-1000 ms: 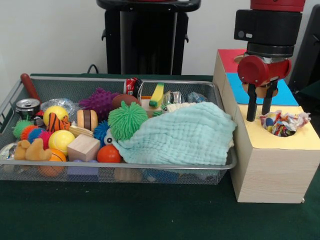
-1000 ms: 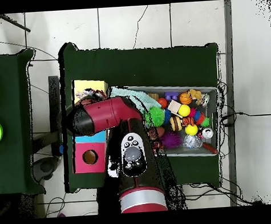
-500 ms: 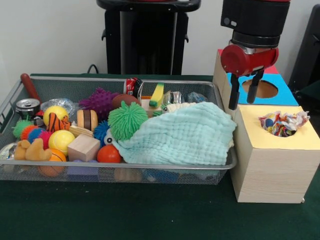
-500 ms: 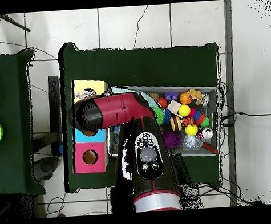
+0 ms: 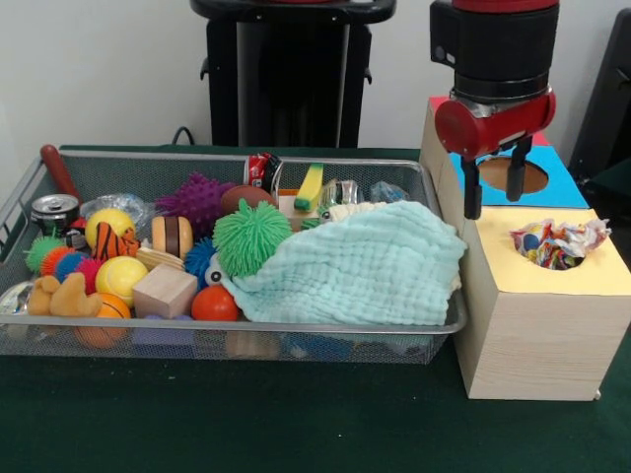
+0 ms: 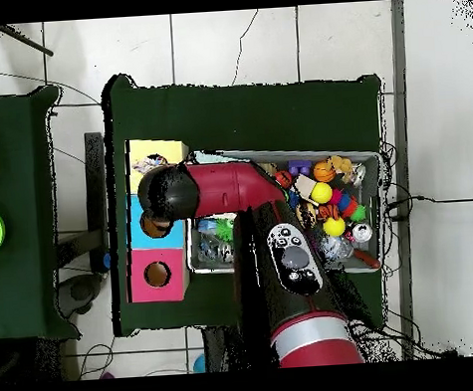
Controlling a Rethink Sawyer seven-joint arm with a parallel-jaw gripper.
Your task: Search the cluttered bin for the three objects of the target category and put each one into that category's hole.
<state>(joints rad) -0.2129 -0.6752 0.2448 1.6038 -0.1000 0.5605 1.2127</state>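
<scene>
The open, empty red-and-black gripper (image 5: 490,190) has risen from the yellow-topped wooden box (image 5: 540,313), drifting left toward the blue-topped box (image 5: 562,181).

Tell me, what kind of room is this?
Probably a robot lab: a red robot arm with its gripper works at a green table holding a wire bin of toys and wooden sorting boxes.

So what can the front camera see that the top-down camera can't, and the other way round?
Only the front view shows the gripper open and empty. Only the overhead view shows the red box's hole, and the arm stretching across. Both show the bin of toys.
</scene>
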